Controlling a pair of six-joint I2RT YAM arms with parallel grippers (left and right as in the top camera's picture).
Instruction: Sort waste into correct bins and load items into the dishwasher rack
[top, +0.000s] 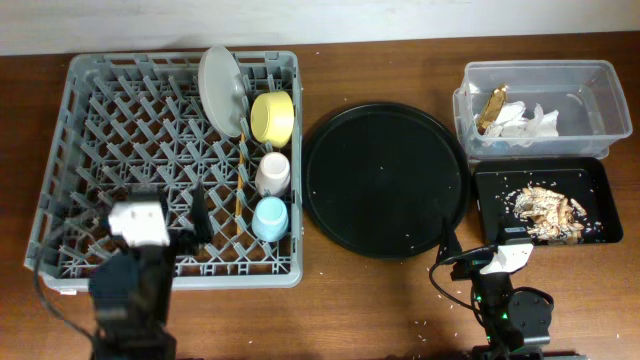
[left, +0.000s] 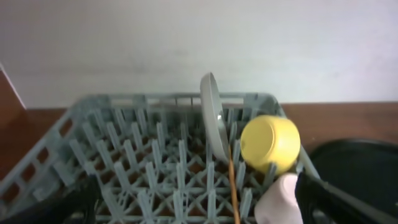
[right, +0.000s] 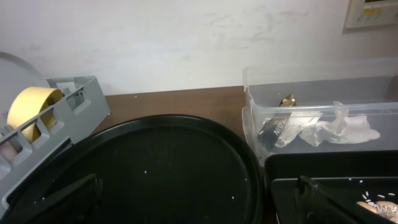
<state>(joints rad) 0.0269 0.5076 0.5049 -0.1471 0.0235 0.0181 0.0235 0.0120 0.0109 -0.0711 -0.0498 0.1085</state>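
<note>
1. Left fingers (left: 336, 196) wide, empty, above dishwasher rack (top: 110, 120).
2. Right fingers (right: 320, 190) wide, empty, near flat black tray (top: 600, 180).
3. Rack holds plate (top: 222, 88), yellow bowl (top: 272, 116), pink cup (top: 273, 173), blue cup (top: 270, 218), chopsticks (top: 241, 180).
4. Napkins (top: 530, 120), wrapper (top: 492, 108) in clear tub (top: 600, 75); scraps (top: 545, 208) on flat black tray.

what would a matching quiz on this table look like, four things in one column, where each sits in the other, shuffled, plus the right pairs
Things
1. yellow bowl
2. food scraps
3. gold-brown wrapper
4. round black tray

Places
a. in the clear tub
b. in the dishwasher rack
c. in the flat black tray
d. between that rack and that tub

Pairs: 1-b, 2-c, 3-a, 4-d
</note>
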